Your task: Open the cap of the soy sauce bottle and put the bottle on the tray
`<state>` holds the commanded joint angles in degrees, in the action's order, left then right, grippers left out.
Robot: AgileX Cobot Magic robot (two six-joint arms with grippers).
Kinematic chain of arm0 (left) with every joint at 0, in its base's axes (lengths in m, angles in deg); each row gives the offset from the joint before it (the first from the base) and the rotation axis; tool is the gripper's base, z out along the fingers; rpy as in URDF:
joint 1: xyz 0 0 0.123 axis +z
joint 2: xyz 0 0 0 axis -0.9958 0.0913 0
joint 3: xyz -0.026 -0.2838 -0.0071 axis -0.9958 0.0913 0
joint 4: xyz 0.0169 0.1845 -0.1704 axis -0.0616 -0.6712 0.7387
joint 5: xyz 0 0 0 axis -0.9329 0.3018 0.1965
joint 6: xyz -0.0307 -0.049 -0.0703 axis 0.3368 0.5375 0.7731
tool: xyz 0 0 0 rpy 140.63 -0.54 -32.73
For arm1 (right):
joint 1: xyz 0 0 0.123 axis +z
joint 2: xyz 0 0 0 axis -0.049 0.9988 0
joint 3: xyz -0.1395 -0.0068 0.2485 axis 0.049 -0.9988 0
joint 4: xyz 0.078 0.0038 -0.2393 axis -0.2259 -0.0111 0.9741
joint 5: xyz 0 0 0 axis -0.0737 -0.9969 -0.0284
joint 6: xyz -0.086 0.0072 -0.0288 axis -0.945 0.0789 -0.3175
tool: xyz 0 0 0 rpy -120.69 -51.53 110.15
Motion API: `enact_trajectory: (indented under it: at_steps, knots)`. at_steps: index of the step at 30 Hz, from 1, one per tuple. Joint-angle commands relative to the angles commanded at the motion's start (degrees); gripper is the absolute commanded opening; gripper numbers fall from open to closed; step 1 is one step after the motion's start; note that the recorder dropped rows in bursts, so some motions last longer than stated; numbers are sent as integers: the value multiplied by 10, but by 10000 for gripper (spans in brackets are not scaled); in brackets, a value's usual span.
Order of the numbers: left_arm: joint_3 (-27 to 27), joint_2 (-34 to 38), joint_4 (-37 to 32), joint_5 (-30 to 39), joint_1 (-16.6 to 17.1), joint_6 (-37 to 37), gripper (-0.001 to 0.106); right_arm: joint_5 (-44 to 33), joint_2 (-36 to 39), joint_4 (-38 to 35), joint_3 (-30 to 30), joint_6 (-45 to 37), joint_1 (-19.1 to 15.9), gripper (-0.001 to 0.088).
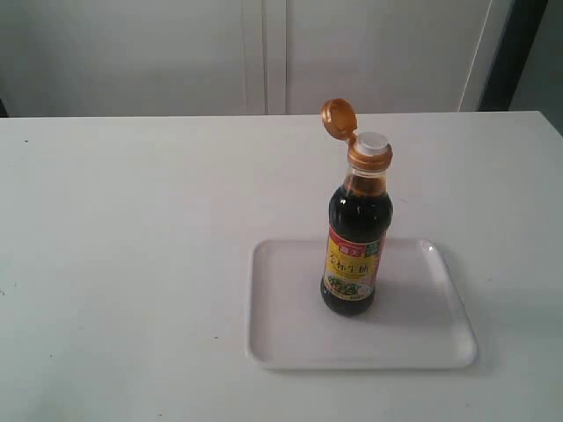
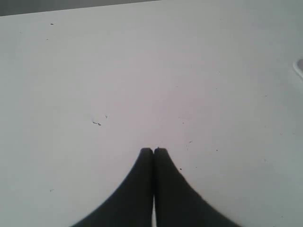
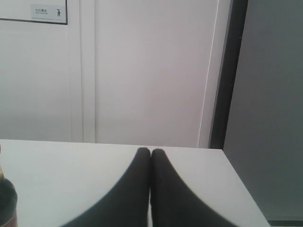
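Observation:
The soy sauce bottle [image 1: 356, 237] stands upright on the white tray [image 1: 290, 338], near the tray's middle. Its golden-brown cap [image 1: 338, 119] is flipped open and leans back to the left of the white spout [image 1: 372, 143]. Neither arm shows in the exterior view. In the left wrist view my left gripper [image 2: 153, 150] is shut over bare white table with nothing between its fingers. My right gripper [image 3: 150, 150] is shut too and holds nothing. A dark sliver of the bottle [image 3: 6, 201] shows at the edge of the right wrist view, apart from the gripper.
The white table [image 1: 123, 264] spreads wide around the tray. A white panelled wall [image 1: 264, 53] stands behind it, with a dark strip [image 1: 519, 53] at the far right. The table's right edge [image 3: 241, 189] runs close to the right gripper. A bit of the tray's rim [image 2: 299, 68] shows in the left wrist view.

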<state>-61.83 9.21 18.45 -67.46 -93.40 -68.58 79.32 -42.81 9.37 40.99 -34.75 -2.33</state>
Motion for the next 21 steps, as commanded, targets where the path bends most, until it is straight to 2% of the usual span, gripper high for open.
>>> enact_trajectory:
  at_steps: [12,15,21]
  knots:
    - [0,0,0,0,0,0,0,-14,-83,-21,-115,0,0,0]
    - [0,0,0,0,0,0,0,-14,-95,-21,-119,0,0,0]
    - [0,0,0,0,0,0,0,-81,-101,-21,-119,-13,0,0]
